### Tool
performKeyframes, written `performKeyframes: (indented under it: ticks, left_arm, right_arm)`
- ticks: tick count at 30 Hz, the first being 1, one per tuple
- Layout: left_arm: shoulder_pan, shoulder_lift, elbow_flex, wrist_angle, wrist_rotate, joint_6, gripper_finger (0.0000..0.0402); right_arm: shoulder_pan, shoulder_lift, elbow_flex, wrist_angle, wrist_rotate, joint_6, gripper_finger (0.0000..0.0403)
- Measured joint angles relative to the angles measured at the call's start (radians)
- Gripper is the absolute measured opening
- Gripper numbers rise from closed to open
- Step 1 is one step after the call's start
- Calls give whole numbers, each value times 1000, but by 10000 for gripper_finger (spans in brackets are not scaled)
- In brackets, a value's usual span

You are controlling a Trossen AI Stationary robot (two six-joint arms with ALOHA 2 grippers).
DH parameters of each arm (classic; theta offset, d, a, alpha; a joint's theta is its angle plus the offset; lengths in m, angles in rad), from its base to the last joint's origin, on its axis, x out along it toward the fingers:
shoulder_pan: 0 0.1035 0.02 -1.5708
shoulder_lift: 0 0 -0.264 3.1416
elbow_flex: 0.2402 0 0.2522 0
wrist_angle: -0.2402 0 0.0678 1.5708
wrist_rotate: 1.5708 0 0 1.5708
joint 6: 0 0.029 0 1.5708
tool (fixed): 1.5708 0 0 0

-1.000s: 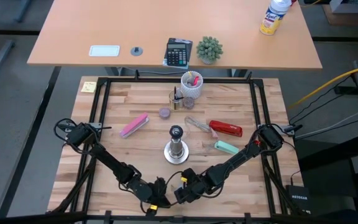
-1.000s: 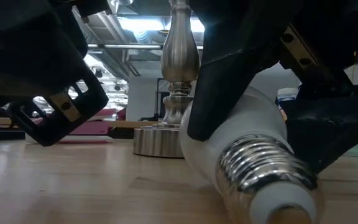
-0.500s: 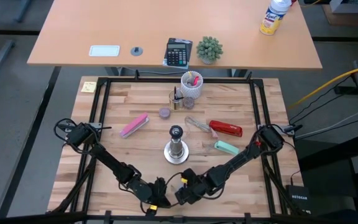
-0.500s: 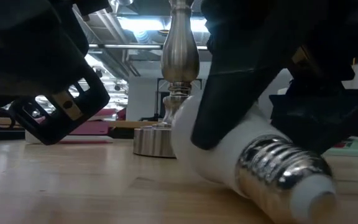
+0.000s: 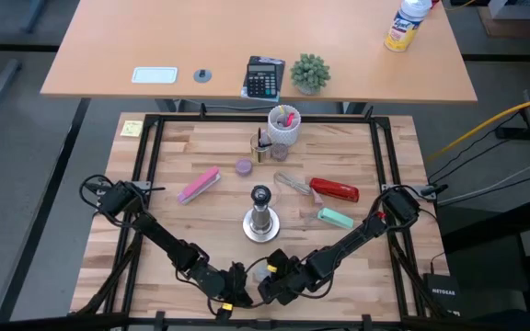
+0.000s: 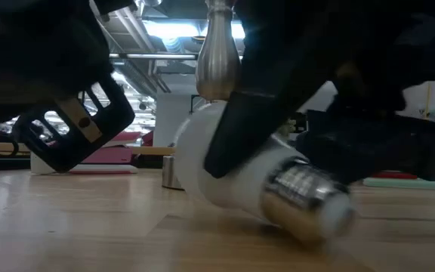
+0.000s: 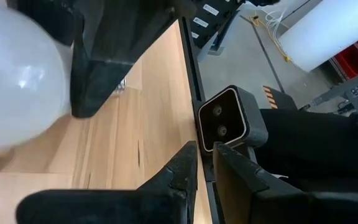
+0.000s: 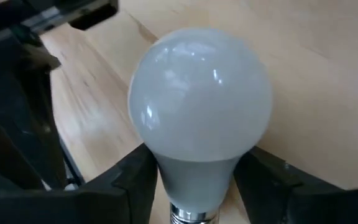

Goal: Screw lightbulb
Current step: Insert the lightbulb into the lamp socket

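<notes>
Frosted white, the lightbulb (image 8: 201,102) lies near the table's front edge with the right gripper (image 8: 194,186) closed on its neck, left gripper (image 7: 201,165) nearly shut beside it; smooth glass could slip during lifting.

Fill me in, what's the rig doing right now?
The right gripper is clamped around the neck of the lightbulb at the near edge of the table, with the bulb lying tilted just above the wood, screw base outward. The left gripper sits shut right beside it, holding nothing. The silver socket stand waits empty mid-table, so nothing is screwed in yet.
</notes>
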Motion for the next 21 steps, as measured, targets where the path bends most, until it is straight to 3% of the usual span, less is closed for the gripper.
performKeyframes:
  ticks: [10,21]
  left_arm:
    - [0,-122,0,-45,67,43,45]
    - [-34,-486,0,-356,65,137,45]
  right_arm:
    - [0,0,2,154,62,-101,196]
    - [1,-5,3,347,183,-320,192]
